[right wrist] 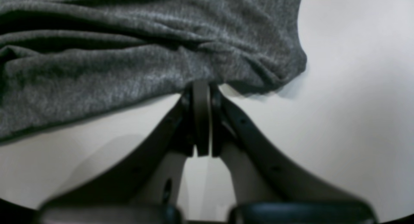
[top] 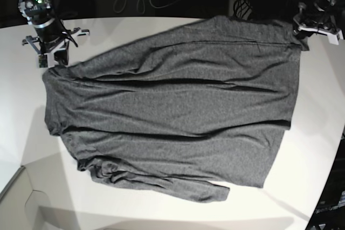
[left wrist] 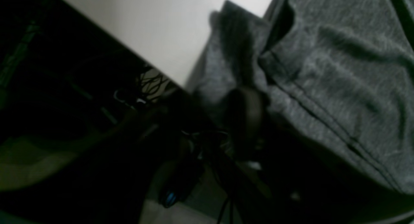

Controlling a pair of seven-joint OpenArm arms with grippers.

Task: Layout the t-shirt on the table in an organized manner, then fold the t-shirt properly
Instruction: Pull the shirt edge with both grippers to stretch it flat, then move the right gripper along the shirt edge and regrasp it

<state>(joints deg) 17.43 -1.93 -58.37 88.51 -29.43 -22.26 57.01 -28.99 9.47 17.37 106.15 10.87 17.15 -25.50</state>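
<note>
I look down from the base view at the big smooth white table [top: 318,149] with its round edge. Nearest to me lies the bottom edge of the soft dark grey knit t-shirt [top: 172,111], where one long sleeve is bunched up in small folds. The shirt is spread wide over the middle of the table. Long wrinkles run across it from side to side.

Farther back, at the far left of this view, my right gripper [top: 53,60] sits at a corner of the shirt. In its wrist view the two dark fingers [right wrist: 201,120] are pressed tight together, and the grey cloth edge lies beyond their tips. The cloth lies in folds just past them, with white table below.

At the far right of the base view, my left gripper [top: 302,32] is at the other far corner of the shirt, by the back edge of the table. Its wrist view is dark and blurry. I see grey cloth with a stitched hem next to a dark finger [left wrist: 245,120], but I cannot tell if these jaws are open or closed.
</note>
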